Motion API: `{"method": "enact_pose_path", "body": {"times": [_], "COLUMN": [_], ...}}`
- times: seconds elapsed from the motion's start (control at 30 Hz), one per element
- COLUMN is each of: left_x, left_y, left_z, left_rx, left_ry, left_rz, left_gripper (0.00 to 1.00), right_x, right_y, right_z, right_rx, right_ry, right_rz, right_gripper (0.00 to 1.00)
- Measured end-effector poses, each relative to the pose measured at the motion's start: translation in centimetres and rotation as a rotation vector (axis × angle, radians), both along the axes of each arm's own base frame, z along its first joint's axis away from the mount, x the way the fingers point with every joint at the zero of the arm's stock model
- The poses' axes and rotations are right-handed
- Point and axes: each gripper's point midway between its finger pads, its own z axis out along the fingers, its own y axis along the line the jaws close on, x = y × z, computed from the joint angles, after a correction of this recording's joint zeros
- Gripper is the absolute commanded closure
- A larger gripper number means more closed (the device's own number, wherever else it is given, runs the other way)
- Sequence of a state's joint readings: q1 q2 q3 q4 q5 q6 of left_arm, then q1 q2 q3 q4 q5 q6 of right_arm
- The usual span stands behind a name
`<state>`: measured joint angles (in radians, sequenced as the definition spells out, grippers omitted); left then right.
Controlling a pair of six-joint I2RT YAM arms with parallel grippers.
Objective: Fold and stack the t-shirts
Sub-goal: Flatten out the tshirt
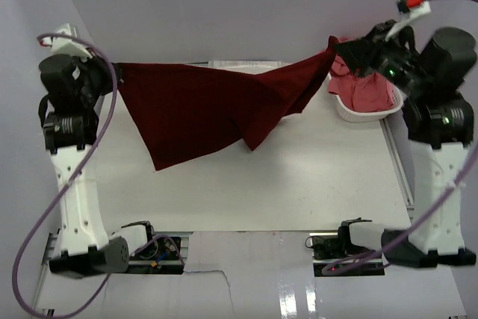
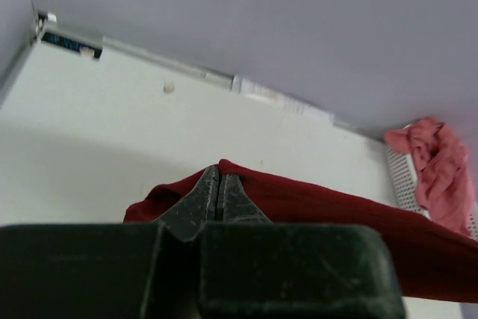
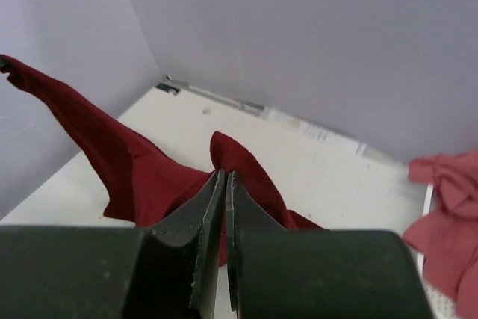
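Both arms raised, spread wide; left tool [image 2: 218, 178] and right tool [image 3: 225, 178] each clench the maroon t-shirt [image 1: 198, 113].

The maroon t-shirt [image 1: 202, 113] hangs stretched across the far half of the table [image 1: 299, 184], barring passage there. Near half lies open. White basket [image 1: 351, 114] holding coral t-shirt [image 1: 367, 92] blocks the far right corner. Wall [image 1: 224, 5] closes the back.

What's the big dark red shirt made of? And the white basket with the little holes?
The dark maroon red t-shirt looks like soft, matte cloth: it sags and creases where it hangs. The white basket is probably stiff plastic: its wall, full of small holes, keeps its shape.
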<state>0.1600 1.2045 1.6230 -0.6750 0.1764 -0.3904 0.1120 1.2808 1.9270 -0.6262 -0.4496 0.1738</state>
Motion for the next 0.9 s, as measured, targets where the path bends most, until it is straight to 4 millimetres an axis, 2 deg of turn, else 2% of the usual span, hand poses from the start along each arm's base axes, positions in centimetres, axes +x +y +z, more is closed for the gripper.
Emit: {"method": "enact_pose_path", "body": {"times": [0.1,0.17,0.27,0.33,0.4,0.5,0.6,0.63,0.7,0.73,0.8,0.87,0.9], "left_x": [-5.3,-9.0,-14.8,-18.4,-21.4,-24.3,-24.6,-24.2,-22.8,-21.9,-18.8,-14.8,-12.3], "left_y": [-0.7,-1.1,-1.3,-1.3,-1.3,-0.8,-0.1,0.0,0.1,0.2,0.3,0.3,0.2], "left_z": [4.1,5.8,6.8,7.1,7.6,9.0,10.0,10.4,12.0,12.8,14.4,14.1,13.0], "left_rx": [0.017,0.020,0.017,0.009,-0.004,-0.021,-0.029,-0.028,-0.026,-0.024,-0.021,-0.021,-0.024], "left_ry": [-0.162,-0.253,-0.374,-0.450,-0.515,-0.590,-0.609,-0.599,-0.589,-0.580,-0.556,-0.496,-0.446], "left_rz": [0.012,0.029,0.073,0.107,0.135,0.177,0.207,0.211,0.207,0.206,0.202,0.185,0.175], "left_gripper": [1.00,1.00,1.00,1.00,1.00,1.00,1.00,1.00,1.00,1.00,1.00,1.00,1.00], "right_x": [-7.6,-12.7,-20.6,-24.9,-28.6,-32.1,-33.3,-33.1,-31.3,-29.9,-25.8,-19.7,-16.2], "right_y": [-0.3,-0.5,-0.8,-1.0,-1.0,-0.5,-0.1,-0.1,-0.2,-0.3,-0.5,-0.9,-1.1], "right_z": [4.5,5.9,7.3,8.0,9.1,11.7,13.6,14.0,15.2,15.9,17.3,16.8,15.4], "right_rx": [0.001,0.004,0.010,0.005,-0.012,-0.044,-0.059,-0.054,-0.039,-0.030,-0.009,0.021,0.036], "right_ry": [-0.210,-0.322,-0.503,-0.607,-0.711,-0.827,-0.885,-0.882,-0.854,-0.833,-0.772,-0.659,-0.579], "right_rz": [0.039,0.069,0.104,0.110,0.106,0.071,0.061,0.063,0.068,0.070,0.074,0.076,0.074], "right_gripper": [0.92,0.92,0.92,0.92,0.92,0.92,0.92,0.92,0.92,0.92,0.92,0.92,0.92]}}
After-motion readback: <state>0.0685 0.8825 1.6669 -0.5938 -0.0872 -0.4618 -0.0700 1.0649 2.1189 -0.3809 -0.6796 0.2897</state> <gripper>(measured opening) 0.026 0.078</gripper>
